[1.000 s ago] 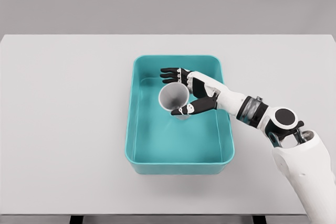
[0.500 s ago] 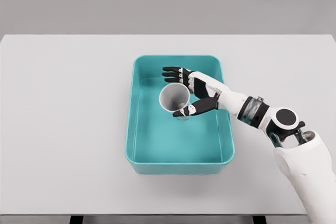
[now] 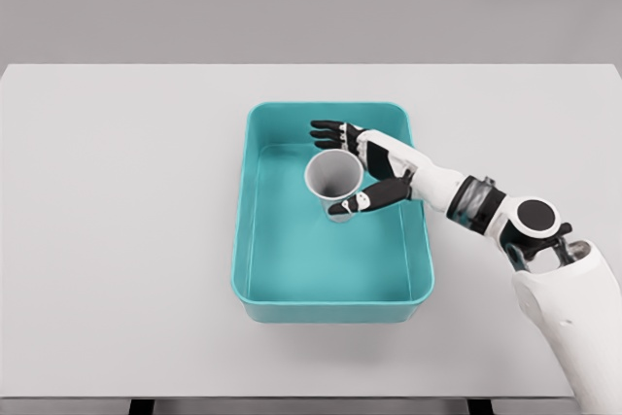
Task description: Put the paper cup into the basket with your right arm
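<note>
1. Head view: a white table fills the frame under a plain grey backdrop, with a teal rectangular basket standing near its middle, long sides running away from the camera.

2. Head view: the right arm enters from the lower right corner, its white shell rising to a black round joint and a grey wrist cuff, and reaches left over the basket's right rim.

3. Head view: the right hand hangs inside the far half of the basket, palm turned toward the left of the frame, black fingers stretched above the paper cup and the thumb below it.

4. Head view: the paper cup sits between fingers and thumb, tilted so that its open mouth faces the camera and its grey inside shows; its base points down toward the basket floor.

5. Head view: the fingers lie fairly straight rather than wrapped round the cup wall, and the thumb tip lies at the cup's lower edge; whether the hand actually grips the cup or only frames it cannot be told from this angle.

6. Head view: whether the cup's base touches the basket floor cannot be told either.

7. Head view: the cup lies within the basket's outline, nearer its far right corner than its front wall.
</note>
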### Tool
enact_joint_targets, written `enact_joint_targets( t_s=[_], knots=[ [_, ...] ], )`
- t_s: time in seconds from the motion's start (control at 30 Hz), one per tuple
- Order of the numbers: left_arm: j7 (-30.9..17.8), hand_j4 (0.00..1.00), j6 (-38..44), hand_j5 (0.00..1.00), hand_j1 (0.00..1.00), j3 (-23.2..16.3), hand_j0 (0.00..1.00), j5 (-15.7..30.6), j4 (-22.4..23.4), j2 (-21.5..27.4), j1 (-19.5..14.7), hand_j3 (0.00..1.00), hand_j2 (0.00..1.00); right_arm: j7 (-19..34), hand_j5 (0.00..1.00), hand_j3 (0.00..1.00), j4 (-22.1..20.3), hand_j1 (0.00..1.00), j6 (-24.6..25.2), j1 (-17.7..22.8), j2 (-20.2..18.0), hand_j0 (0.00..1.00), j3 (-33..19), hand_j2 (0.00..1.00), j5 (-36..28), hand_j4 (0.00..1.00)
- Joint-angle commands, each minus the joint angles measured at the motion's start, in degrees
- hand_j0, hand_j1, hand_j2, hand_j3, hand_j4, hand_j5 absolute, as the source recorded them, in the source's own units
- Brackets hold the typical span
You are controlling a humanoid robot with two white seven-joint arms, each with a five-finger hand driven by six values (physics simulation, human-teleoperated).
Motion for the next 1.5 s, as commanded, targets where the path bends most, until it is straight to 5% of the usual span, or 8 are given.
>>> enact_joint_targets(
  t_s=[0.0,0.93,1.17,1.3,1.47],
  knots=[
    [0.0,1.0,0.0,1.0,1.0,0.0,1.0,0.0,0.0,0.0,0.0,1.0,1.0,0.0,0.99,0.99,-0.1,0.99,0.0,0.0,-0.1,0.99,-0.8,0.99,0.1,0.99],
    [0.0,1.0,0.0,1.0,1.0,0.0,1.0,0.0,0.0,0.0,0.0,1.0,1.0,0.1,0.99,0.99,-1.1,0.99,0.0,-0.7,-1.0,0.99,-3.2,0.99,2.9,0.99],
    [0.0,1.0,0.0,1.0,1.0,0.0,1.0,0.0,0.0,0.0,0.0,1.0,1.0,0.1,0.99,0.99,-5.2,0.99,0.6,-0.5,-1.6,0.99,-4.1,0.99,2.4,0.99],
    [0.0,1.0,0.0,1.0,1.0,0.0,1.0,0.0,0.0,0.0,0.0,1.0,1.0,0.5,0.99,0.99,-8.5,0.99,0.9,-0.4,-2.0,0.99,-9.1,0.99,2.1,0.99],
    [0.0,1.0,0.0,1.0,1.0,0.0,1.0,0.0,0.0,0.0,0.0,1.0,1.0,0.5,0.99,0.99,-8.7,0.99,0.1,-0.8,-3.2,0.99,-9.8,0.99,-0.4,0.99]
  ],
)
